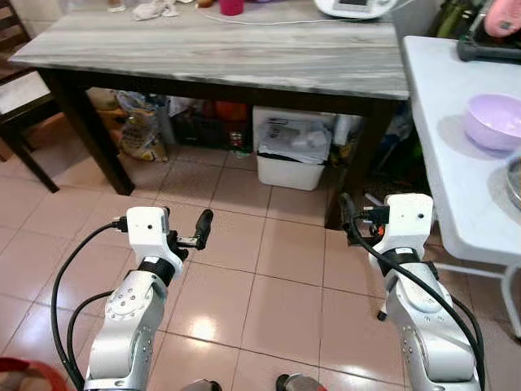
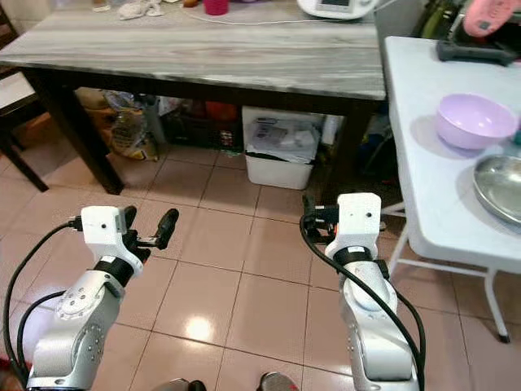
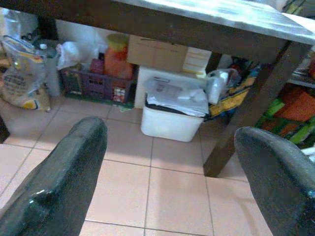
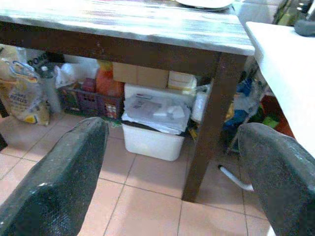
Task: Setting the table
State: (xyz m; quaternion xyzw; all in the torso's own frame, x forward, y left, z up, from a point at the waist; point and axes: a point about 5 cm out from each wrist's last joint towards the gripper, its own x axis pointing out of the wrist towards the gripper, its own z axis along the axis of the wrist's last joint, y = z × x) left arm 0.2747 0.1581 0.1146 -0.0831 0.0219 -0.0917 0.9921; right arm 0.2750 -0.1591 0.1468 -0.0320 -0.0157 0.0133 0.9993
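Note:
A lilac bowl (image 2: 475, 120) and a shallow metal dish (image 2: 501, 186) sit on the white folding table (image 1: 440, 122) to my right. Ahead stands a long grey wood-grain table (image 1: 244, 49) on dark legs. Both arms are raised over the tiled floor, short of both tables. My left gripper (image 1: 194, 235) is open and holds nothing; in the left wrist view its gap (image 3: 172, 147) frames the floor under the grey table. My right gripper (image 4: 172, 147) is also open and holds nothing, pointing at the dark table leg (image 4: 209, 123).
Under the grey table are a white bin (image 1: 291, 159), a purple crate (image 3: 93, 83) and bags (image 1: 138, 130). A dark chair (image 1: 20, 102) stands at the left. A pink cup (image 1: 231, 6) and a white appliance (image 1: 354, 6) are at the table's far edge.

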